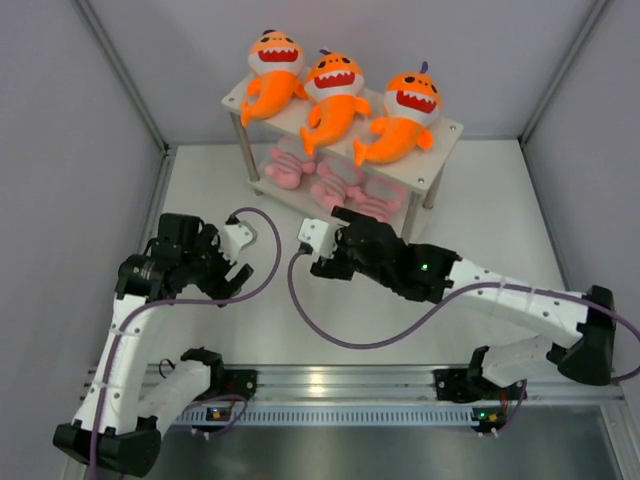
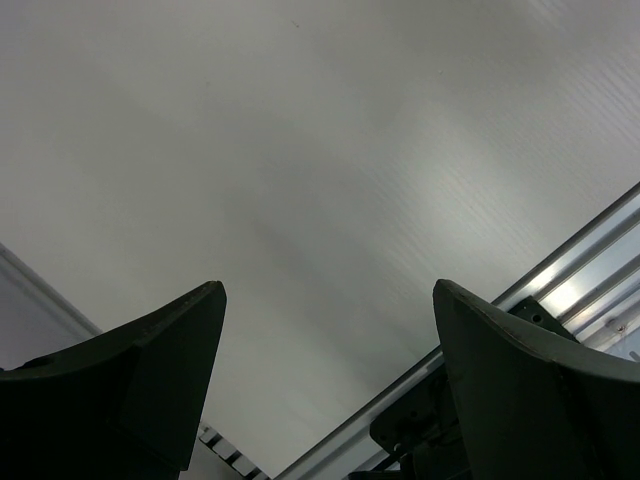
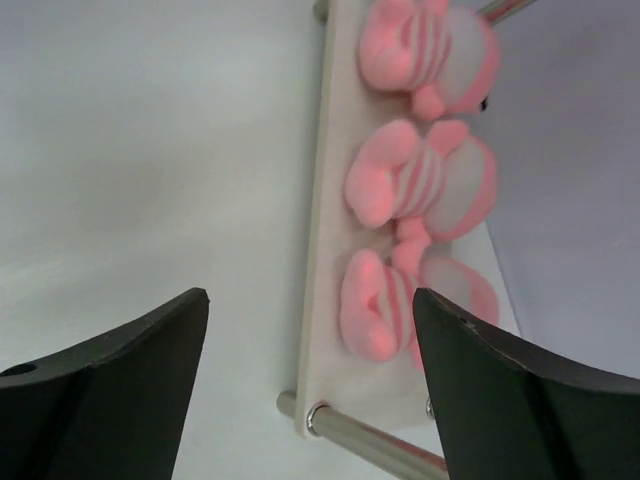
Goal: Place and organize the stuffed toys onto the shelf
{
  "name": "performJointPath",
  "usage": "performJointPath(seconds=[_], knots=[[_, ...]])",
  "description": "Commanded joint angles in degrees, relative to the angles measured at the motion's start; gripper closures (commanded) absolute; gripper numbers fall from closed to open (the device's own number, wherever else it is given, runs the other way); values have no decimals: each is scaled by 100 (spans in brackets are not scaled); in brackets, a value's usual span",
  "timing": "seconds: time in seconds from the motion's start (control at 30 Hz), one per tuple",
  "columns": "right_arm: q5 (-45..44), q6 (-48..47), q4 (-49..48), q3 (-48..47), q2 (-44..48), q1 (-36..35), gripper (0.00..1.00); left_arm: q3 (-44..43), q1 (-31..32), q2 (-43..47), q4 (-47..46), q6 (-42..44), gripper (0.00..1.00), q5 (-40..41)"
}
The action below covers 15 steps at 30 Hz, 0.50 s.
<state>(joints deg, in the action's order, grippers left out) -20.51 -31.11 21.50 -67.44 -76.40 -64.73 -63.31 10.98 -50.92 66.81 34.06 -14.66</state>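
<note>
right gripper [image 3: 310,292] spread wide, empty, the nearer arm; pink plushes [image 3: 420,180] line the lower tier of the shelf [image 3: 318,200] at its one o'clock, row running twelve-to-six; left gripper [image 2: 328,284] wide too.

Top external camera: fixed high at the near side, looking down across the table [image 1: 300,330] to the shelf [image 1: 449,131]; left wrist camera: close, past its own fingers [image 2: 140,370], onto table surface and base rail [image 2: 580,260]; right wrist camera: near the shelf's lower tier, sharing its pink plushes [image 3: 420,180] with the top view.
</note>
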Motion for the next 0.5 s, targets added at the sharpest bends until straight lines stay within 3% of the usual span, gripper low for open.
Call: performJointPath(seconds=[0.0,0.13,0.23,0.47], knots=[[356,368,21,-884,670,-5,15,55,-175,143,-212,-145,9,-2],[-434,483,-40,-1560,872,153,8,108,-316,196,-221,-172,9,-64],[-901,816,65,-2193,899,740,6,143,-412,231,-247,-207,9,-99],[-1743,2230,-269,-2459,1574,3532,1,283,-632,328,-361,-295,9,-64]])
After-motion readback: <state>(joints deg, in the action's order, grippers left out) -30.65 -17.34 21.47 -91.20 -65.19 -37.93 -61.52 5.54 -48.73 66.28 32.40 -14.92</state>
